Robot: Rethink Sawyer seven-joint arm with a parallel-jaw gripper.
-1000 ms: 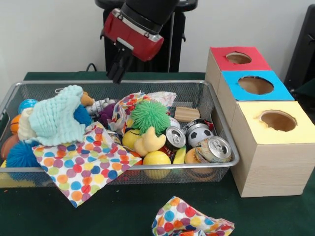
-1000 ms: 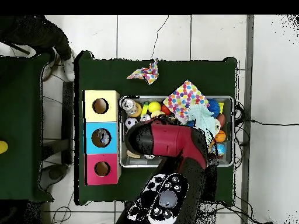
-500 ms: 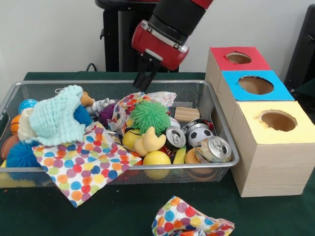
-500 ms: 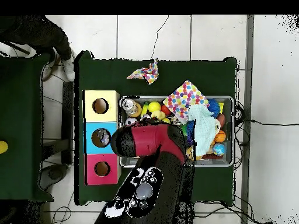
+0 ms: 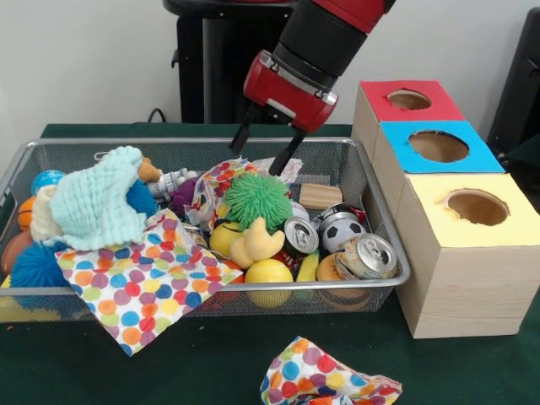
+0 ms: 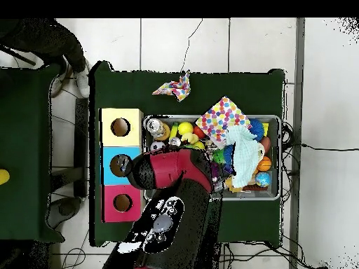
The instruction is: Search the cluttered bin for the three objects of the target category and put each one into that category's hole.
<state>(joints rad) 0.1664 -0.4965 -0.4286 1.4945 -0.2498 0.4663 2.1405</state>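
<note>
While poised above the far part of the silver wire-mesh bin (image 5: 371,221), black two-fingered gripper (image 5: 263,149) spread wide, pinching nothing. Directly beneath it: crumpled polka-dot paper (image 5: 221,184) and spiky green rubber ball (image 5: 256,199). Nearer the camera and lower: two silver drink cans (image 5: 301,235) (image 5: 368,256) beside a small black-and-white football (image 5: 342,231). Off to one side on the green counter (image 5: 211,363): red-topped (image 5: 380,101), blue-topped (image 5: 405,156) and yellow-topped wooden boxes (image 5: 506,229), each with a round hole.
</note>
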